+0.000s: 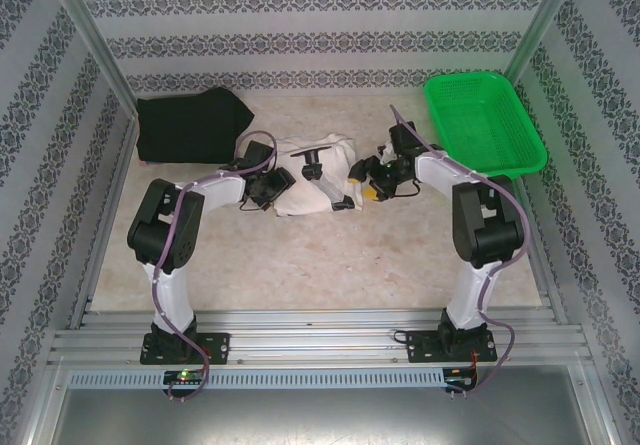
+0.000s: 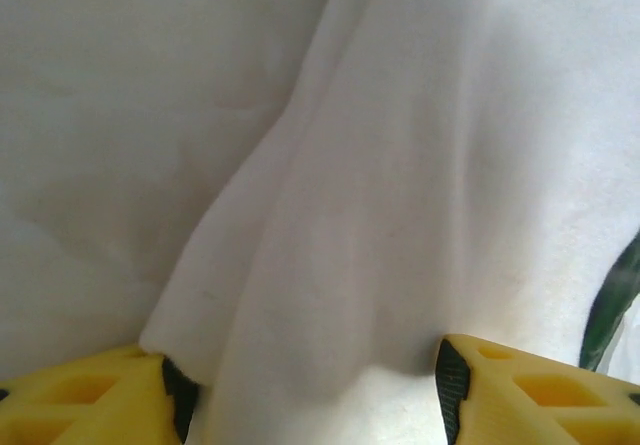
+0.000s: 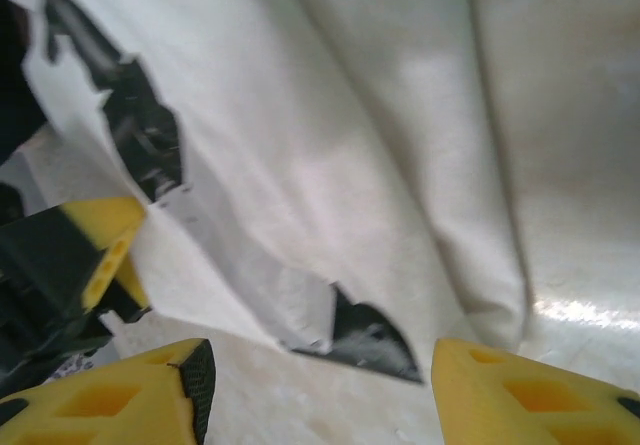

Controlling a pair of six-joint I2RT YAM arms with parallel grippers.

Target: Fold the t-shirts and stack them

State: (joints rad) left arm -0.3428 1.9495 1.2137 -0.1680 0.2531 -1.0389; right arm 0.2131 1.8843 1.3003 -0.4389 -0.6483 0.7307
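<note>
On the table (image 1: 320,265), the two shirts are lying well apart. The black shirt (image 1: 190,127) is lying flat and folded in the far left corner, away from both arms. The cream shirt (image 1: 318,173) is lying roughly folded at the centre, between the two arms. The green basket (image 1: 485,120) is standing at the far right.

The left gripper (image 2: 315,405) is sitting at the cream shirt's left edge. Its jaws are standing wide apart, with a ridge of cloth lying between them but not pinched. The right gripper (image 3: 320,400) is sitting at the shirt's right edge with its jaws likewise spread and holding nothing. A loose fold of cloth is lying just ahead of it.

You are dealing with light, limp fabric. Expect it to sag, drag and crease rather than keep its shape, and expect little slipping once it is pinched. Both shirts are looking folded.

When you are choosing a hold, favour the outer edges, at a hem or shoulder seam. Pinch one clean layer on each side so the cloth is spreading flat as you lift.
</note>
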